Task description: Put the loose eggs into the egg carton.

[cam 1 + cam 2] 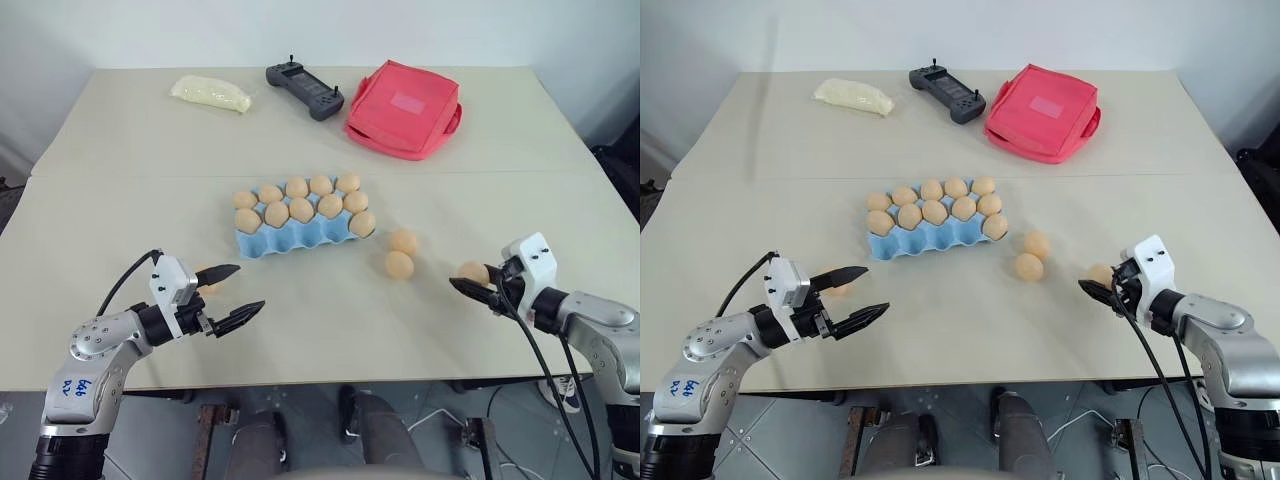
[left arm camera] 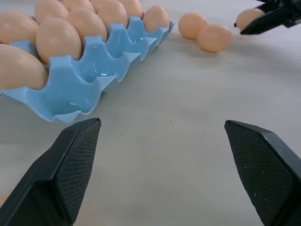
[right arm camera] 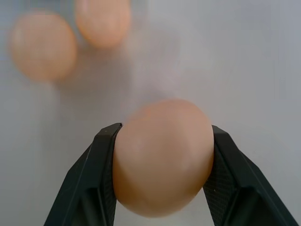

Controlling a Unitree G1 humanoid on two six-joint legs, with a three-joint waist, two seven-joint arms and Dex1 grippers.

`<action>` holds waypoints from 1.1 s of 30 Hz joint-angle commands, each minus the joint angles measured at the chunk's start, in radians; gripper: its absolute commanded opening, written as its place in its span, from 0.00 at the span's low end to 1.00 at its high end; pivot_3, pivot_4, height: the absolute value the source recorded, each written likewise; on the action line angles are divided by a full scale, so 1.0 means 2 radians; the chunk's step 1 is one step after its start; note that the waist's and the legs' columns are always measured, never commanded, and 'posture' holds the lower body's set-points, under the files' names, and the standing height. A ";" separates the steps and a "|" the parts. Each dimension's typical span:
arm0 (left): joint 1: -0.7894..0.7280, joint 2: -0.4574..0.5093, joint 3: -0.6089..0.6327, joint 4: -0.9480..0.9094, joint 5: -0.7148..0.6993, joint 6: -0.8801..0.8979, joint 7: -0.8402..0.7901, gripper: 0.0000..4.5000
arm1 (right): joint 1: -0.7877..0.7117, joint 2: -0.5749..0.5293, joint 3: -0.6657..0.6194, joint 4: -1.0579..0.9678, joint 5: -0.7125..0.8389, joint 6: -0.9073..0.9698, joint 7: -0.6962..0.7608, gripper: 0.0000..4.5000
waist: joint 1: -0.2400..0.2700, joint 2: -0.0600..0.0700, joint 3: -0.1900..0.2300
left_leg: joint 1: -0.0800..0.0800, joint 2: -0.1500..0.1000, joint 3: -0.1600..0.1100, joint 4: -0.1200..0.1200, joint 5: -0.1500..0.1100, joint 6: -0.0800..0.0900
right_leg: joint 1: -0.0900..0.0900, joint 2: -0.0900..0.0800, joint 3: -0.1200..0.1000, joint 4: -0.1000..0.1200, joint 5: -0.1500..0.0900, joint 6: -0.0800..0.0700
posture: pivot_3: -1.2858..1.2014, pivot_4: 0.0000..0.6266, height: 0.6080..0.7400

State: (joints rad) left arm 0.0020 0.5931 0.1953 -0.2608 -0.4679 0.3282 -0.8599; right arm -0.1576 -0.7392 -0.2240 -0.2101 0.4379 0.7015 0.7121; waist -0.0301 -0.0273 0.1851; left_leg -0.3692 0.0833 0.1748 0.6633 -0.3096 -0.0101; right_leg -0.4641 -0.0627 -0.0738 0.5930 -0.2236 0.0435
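At the right edge of the table, the right gripper (image 3: 162,176) has closed its two fingers on one egg (image 3: 162,157); in the right wrist view the pads press both sides of it, so I judge it as held, though whether it is lifted off the table I cannot tell. The carton (image 1: 300,238) lies well to the robot's left of this gripper and a little farther from the robot, near the table's middle; its long axis runs left to right. Its two far rows are full; the near row looks empty but for one egg at its right end, and these free cups face the robot. Between the held egg and the carton lie two loose eggs (image 1: 401,254), touching each other, just beside the carton's right end; the right arm is nearer to them. The left gripper (image 1: 237,296) hovers wide open and holds nothing; a further egg (image 1: 207,279) lies on the table by its far finger.
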 commanded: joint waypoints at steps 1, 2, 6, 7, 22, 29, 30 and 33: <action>-0.009 0.004 0.012 -0.007 -0.010 -0.004 0.002 1.00 | -0.043 0.005 -0.004 -0.036 0.017 0.011 -0.015 0.43 | 0.000 0.000 0.000 | 0.000 0.000 0.000 0.000 0.000 0.000 | 0.000 0.000 0.000 0.000 0.000 0.000 | 0.52 0.24 1.00; -0.011 0.004 0.011 -0.006 -0.009 -0.004 0.003 1.00 | -0.060 0.010 0.004 -0.038 0.016 0.010 -0.017 0.43 | 0.000 0.000 0.000 | 0.000 0.000 0.000 0.000 0.000 0.000 | 0.000 0.000 0.000 0.000 0.000 0.000 | 0.52 0.24 1.00; -0.018 0.002 0.010 -0.002 -0.007 -0.007 0.006 1.00 | -0.128 0.036 0.052 -0.028 0.004 0.011 -0.025 0.43 | -0.001 0.000 0.000 | 0.000 0.000 0.000 0.000 0.000 0.000 | 0.000 0.000 0.000 0.000 0.000 0.000 | 0.52 0.24 1.00; -0.020 0.002 0.010 -0.002 -0.007 -0.007 0.006 1.00 | -0.146 0.045 0.065 -0.024 0.003 0.017 -0.028 0.43 | -0.002 0.000 0.000 | 0.000 0.000 0.000 0.000 0.000 0.000 | 0.000 0.000 0.000 0.000 0.000 0.000 | 0.52 0.24 1.00; 0.002 -0.004 0.023 -0.030 -0.007 -0.009 0.036 1.00 | -0.296 0.208 0.195 0.171 -0.089 -0.099 -0.030 0.43 | -0.001 0.000 0.000 | -0.001 0.000 0.000 0.000 0.000 0.000 | -0.003 0.000 -0.001 0.004 0.000 -0.001 | 0.52 0.24 1.00; 0.019 -0.006 0.029 -0.042 -0.007 -0.012 0.049 1.00 | -0.303 0.228 0.211 0.202 -0.113 -0.134 -0.017 0.65 | -0.002 0.000 0.000 | -0.001 0.000 0.001 0.000 0.000 0.000 | -0.003 0.000 0.000 0.005 0.000 -0.001 | 0.52 0.24 1.00; 0.021 -0.006 0.029 -0.045 -0.007 -0.013 0.050 1.00 | -0.303 0.232 0.212 0.202 -0.114 -0.137 -0.016 0.73 | -0.003 0.000 0.000 | -0.001 0.000 0.001 0.000 0.000 0.000 | -0.003 0.000 0.000 0.005 0.000 -0.001 | 0.52 0.24 1.00; 0.024 -0.007 0.028 -0.048 -0.008 -0.013 0.054 1.00 | -0.303 0.237 0.208 0.196 -0.114 -0.135 -0.012 0.97 | -0.005 0.000 0.000 | -0.001 0.000 0.001 0.000 0.000 -0.001 | -0.004 0.000 0.000 0.007 0.000 -0.001 | 0.52 0.24 1.00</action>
State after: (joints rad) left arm 0.0450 0.5827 0.2289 -0.3091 -0.4678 0.3219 -0.7579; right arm -0.7403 -0.2726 0.1985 0.2095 0.2065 0.4534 0.6764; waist -0.0410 -0.0273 0.1850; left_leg -0.3712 0.0842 0.1770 0.6638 -0.3090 -0.0121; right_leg -0.4737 -0.0631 -0.0733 0.6073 -0.2246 0.0407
